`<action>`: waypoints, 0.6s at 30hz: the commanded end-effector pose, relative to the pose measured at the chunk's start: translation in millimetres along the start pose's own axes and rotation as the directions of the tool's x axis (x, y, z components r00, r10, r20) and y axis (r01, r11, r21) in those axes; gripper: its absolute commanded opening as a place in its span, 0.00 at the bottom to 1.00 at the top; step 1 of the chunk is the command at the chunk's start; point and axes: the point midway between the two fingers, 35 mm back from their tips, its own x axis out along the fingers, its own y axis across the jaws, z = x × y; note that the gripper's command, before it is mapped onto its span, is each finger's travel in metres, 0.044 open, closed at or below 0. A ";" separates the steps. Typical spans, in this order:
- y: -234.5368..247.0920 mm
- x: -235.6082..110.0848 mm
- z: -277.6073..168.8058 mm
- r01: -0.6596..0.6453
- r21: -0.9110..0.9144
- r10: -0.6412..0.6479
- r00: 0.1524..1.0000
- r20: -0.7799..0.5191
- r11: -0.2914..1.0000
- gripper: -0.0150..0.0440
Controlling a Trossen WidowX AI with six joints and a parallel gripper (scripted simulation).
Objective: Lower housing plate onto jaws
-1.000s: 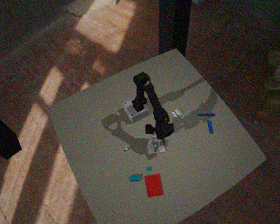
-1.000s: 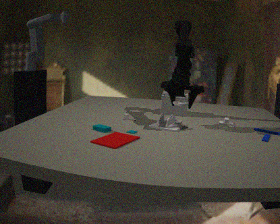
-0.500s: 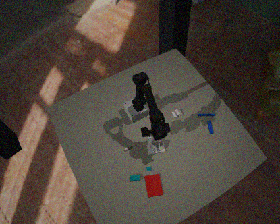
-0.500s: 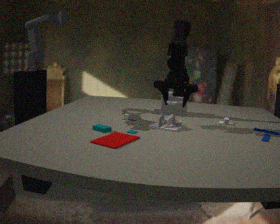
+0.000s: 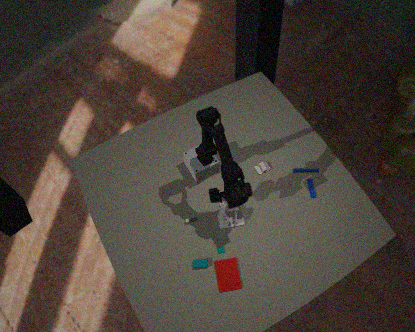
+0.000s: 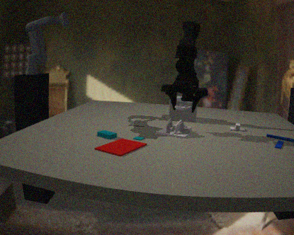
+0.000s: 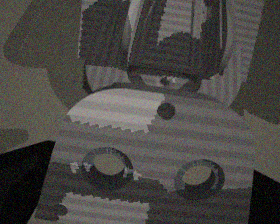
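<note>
The housing plate [image 7: 206,137] is pale, with a rounded end, two large round holes and a small dark hole. My gripper [image 6: 184,110] [image 7: 148,165] is shut on it, one finger at each side edge. The two pale jaws [image 6: 170,125] [image 6: 180,127] stand on their white base [image 5: 240,223] [image 6: 184,135] on the table. The gripper is above the jaw assembly, and the plate is clear of the table. In the wrist view, jaw parts show just beyond the plate's rounded end. The top and exterior views do not clearly show the plate or its gap to the stubs.
A red plate [image 5: 228,275] [image 6: 121,146], a teal block [image 5: 200,263] [image 6: 107,134] and a small teal piece [image 5: 221,250] [image 6: 138,138] lie toward the front. Two blue bars [image 5: 306,170] [image 5: 312,188] and a small white part [image 5: 262,167] [image 6: 237,128] lie to the right. The arm's pale base stands behind.
</note>
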 end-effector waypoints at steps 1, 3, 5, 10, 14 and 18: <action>0.4 -0.2 0.2 -0.004 -0.006 0.004 1.000 0.002 1.000 0.85; 0.0 -0.2 -0.1 -0.003 -0.006 0.003 1.000 0.002 1.000 0.85; -3.2 -0.2 -2.5 -0.003 -0.006 0.003 1.000 0.002 1.000 0.85; -6.8 -0.1 -5.2 -0.003 -0.006 0.003 1.000 0.001 1.000 0.85; -6.8 -0.1 -5.2 -0.003 -0.006 0.003 1.000 0.001 1.000 0.85; -6.8 -0.1 -5.2 -0.003 -0.006 0.003 1.000 0.001 1.000 0.85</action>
